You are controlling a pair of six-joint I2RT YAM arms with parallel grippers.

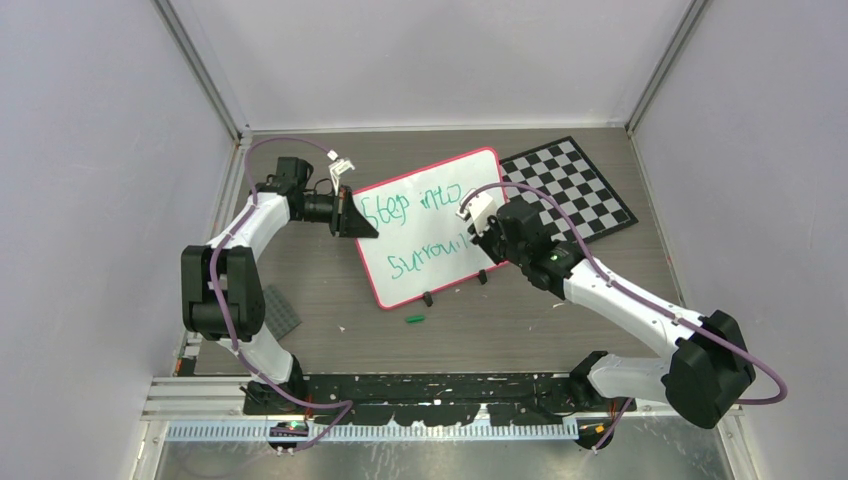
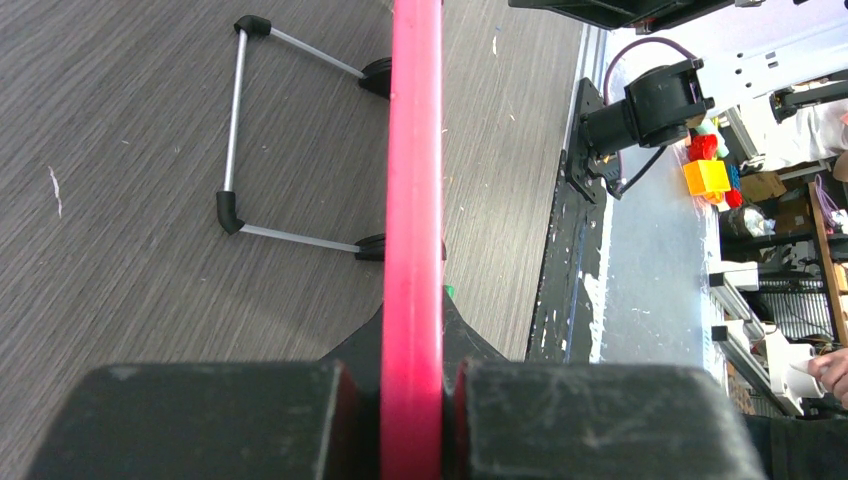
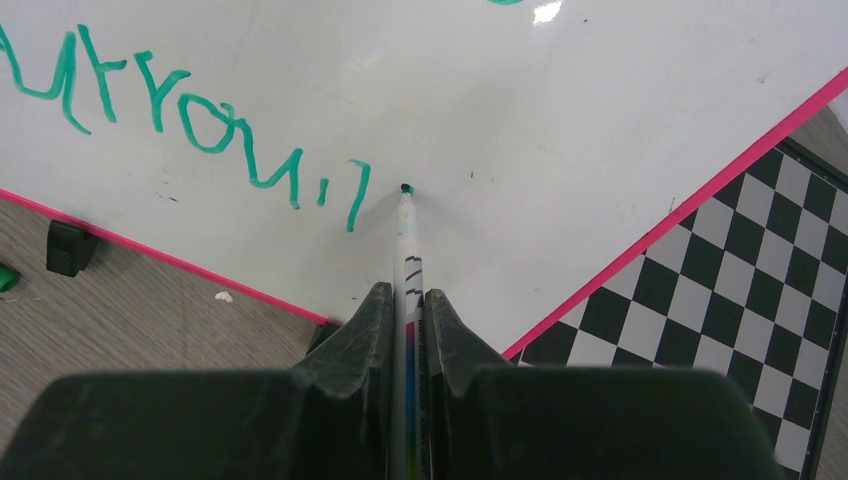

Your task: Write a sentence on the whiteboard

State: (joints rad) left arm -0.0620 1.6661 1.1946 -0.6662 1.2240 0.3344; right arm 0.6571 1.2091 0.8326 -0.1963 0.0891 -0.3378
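The whiteboard (image 1: 432, 232) stands tilted on the table, white with a pink rim (image 2: 413, 180). My left gripper (image 1: 354, 216) is shut on its left edge; in the left wrist view the rim runs straight between the fingers (image 2: 412, 400). The sentence (image 1: 410, 204) is in green, "Step into" above "surroun" (image 3: 200, 120). My right gripper (image 3: 407, 300) is shut on a white marker (image 3: 408, 255). Its green tip (image 3: 406, 189) sits at the board just right of the last stroke. In the top view the right gripper (image 1: 480, 232) hovers over the board's right part.
A black-and-white checkered board (image 1: 577, 186) lies right of and partly under the whiteboard, also in the right wrist view (image 3: 745, 300). Two black clips (image 1: 428, 298) hold the bottom rim. A green cap (image 1: 415, 319) lies in front. A wire stand (image 2: 236, 140) props the board from behind.
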